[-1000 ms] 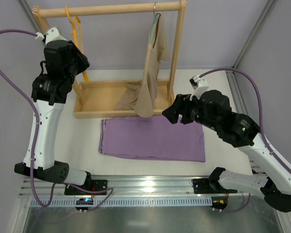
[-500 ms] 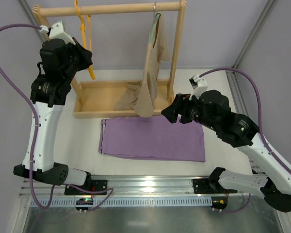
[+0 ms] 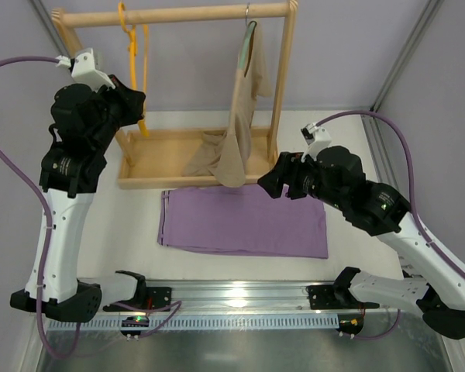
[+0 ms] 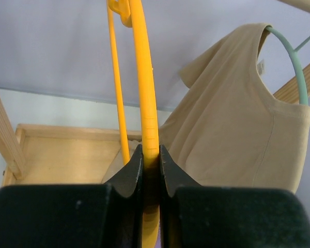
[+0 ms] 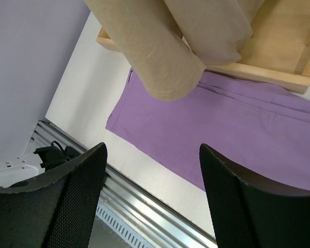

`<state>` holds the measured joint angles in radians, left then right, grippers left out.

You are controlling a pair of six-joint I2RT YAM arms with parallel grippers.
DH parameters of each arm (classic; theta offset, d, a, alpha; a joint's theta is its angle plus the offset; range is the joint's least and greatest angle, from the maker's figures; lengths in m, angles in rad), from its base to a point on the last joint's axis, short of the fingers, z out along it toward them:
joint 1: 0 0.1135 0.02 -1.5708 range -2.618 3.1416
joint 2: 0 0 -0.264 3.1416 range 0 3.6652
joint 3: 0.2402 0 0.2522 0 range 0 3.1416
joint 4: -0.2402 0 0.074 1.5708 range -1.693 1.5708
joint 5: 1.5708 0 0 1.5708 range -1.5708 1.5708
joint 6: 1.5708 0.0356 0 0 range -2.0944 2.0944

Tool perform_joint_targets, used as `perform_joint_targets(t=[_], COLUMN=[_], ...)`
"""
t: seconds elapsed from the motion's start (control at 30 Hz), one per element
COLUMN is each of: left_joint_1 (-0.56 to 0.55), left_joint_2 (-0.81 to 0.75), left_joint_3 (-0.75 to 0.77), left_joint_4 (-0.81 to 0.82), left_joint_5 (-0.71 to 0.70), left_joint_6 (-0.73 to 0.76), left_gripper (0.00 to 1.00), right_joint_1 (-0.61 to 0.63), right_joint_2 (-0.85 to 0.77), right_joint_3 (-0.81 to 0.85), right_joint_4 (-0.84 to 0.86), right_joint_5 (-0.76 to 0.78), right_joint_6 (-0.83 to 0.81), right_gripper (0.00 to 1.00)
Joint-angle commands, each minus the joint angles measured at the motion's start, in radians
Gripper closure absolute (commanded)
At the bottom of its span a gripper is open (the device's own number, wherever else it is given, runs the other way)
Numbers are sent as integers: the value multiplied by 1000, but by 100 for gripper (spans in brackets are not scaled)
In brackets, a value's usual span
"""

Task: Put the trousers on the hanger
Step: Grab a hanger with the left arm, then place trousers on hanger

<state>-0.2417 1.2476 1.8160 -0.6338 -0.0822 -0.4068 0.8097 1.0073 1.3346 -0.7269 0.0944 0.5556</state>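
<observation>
Trousers (image 3: 244,221) lie flat on the table (image 3: 124,225) by the rack (image 3: 178,14). My left hand (image 4: 150,160) is pinched tight on the yellow hanger (image 4: 147,103) hooked on the rack's bar. My right hand (image 5: 152,155) is wide open over them, holding nothing.

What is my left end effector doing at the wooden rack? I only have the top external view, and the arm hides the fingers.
Observer: In the left wrist view, the left end effector is shut on the orange-yellow hanger, pinching its thin bar between both fingers.
Operator: And the right one?
Observer: The right wrist view shows the right end effector open and empty, above the lilac trousers, which lie flat on the table.
</observation>
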Motion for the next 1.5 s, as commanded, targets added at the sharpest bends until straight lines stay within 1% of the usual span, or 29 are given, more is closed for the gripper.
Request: perform_joint_targets(t=[0.0, 0.13, 0.23, 0.3, 0.33, 0.47, 0.53, 0.57, 0.6, 0.67, 0.7, 0.73, 0.77, 0.8, 0.83, 0.9, 0.97, 1.0, 1.07, 1.1, 1.13, 1.2, 1.23, 1.27, 1.3, 1.33, 1.4, 1.43, 1.47], left_joint_1=[1, 1, 1, 1, 1, 1, -1, -2, -2, -2, -2, -5, -7, -11, -18, -53, -102, -117, -157, -171, -212, -269, -300, -367, -401, -465, -533, -604, -645], left_joint_2=[-53, -100, -148, -177, -184, -226, -287, -315, -342, -434, -462, -477, -496, -504, -513, -560, -603, -638, -658, -678, -689, -717, -744, -755, -764, -777, -781, -786, -789], left_joint_3=[-50, -133, -202, -227, -245, -290, -384, -426, -514, -605, -673, -697, -717, -753, -774, -848, -901, -958, -1017, -1075, -1104, -1178, -1193, -1205, -1228, -1241, -1277, -1294, -1332], left_joint_4=[56, 31, 57, 72, 72, 26, 52, 65, 81, 106, 114, 102, 92, 82, 86, 100, 118, 124, 147, 158, 175, 209, 213, 215, 220, 224, 235, 247, 269], left_joint_5=[51, 79, 79, 125, 125, 153, 186, 176, 159, 142, 142, 139, 145, 153, 165, 156, 119, 92, 91, 91, 91, 23, -46, -82, -114, -170, -224, -278, -310], left_joint_6=[13, 5, 16, 19, 17, -18, -47, -68, -119, -150, -165, -174, -185, -207, -220, -250, -280, -293, -342, -360, -378, -424, -437, -446, -451, -457, -490, -506, -520], left_gripper=[100, 100, 100, 100, 100, 100, 100, 100, 100, 100, 100, 100, 100, 100, 100, 100, 99, 100, 100, 100, 100, 100, 100, 100, 100, 100, 100, 100, 100], right_joint_1=[5, 3, 0, 2, 2, -6, -12, -17, -32, -64, -136, -179, -231, -309, -346, -397, -446, -469, -550, -578, -639, -693, -722, -772, -796, -825, -860, -866, -873], right_joint_2=[-27, -55, -81, -91, -99, -113, -118, -108, -101, -82, -85, -91, -101, -120, -128, -134, -130, -115, -99, -90, -76, -58, -49, -15, 0, 22, 74, 89, 115], right_joint_3=[-12, -57, -100, -129, -136, -210, -259, -306, -327, -382, -402, -455, -488, -521, -579, -610, -626, -629, -640, -644, -658, -673, -689, -696, -706, -716, -726, -733, -738], right_joint_4=[15, 3, 10, 14, 12, -8, 1, 4, 9, 11, 17, 50, 70, 111, 124, 120, 107, 90, 78, 81, 86, 110, 116, 125, 136, 152, 173, 181, 190], right_joint_5=[33, 56, 57, 61, 65, 134, 185, 192, 195, 189, 168, 93, 59, 27, -19, -27, 13, 22, 22, 10, -10, -71, -81, -126, -183, -197, -219, -229, -240], right_joint_6=[-14, -14, -7, -2, 0, 26, 39, 55, 66, 87, 87, 86, 84, 84, 83, 79, 72, 75, 73, 66, 46, 23, 14, -3, -12, -23, -46, -52, -63], right_gripper=[25, 23, 22, 22, 22, 20, 21, 21, 20, 20, 20, 20, 20, 20, 20, 20, 17, 16, 14, 13, 12, 10, 10, 9, 9, 9, 10, 9, 9])
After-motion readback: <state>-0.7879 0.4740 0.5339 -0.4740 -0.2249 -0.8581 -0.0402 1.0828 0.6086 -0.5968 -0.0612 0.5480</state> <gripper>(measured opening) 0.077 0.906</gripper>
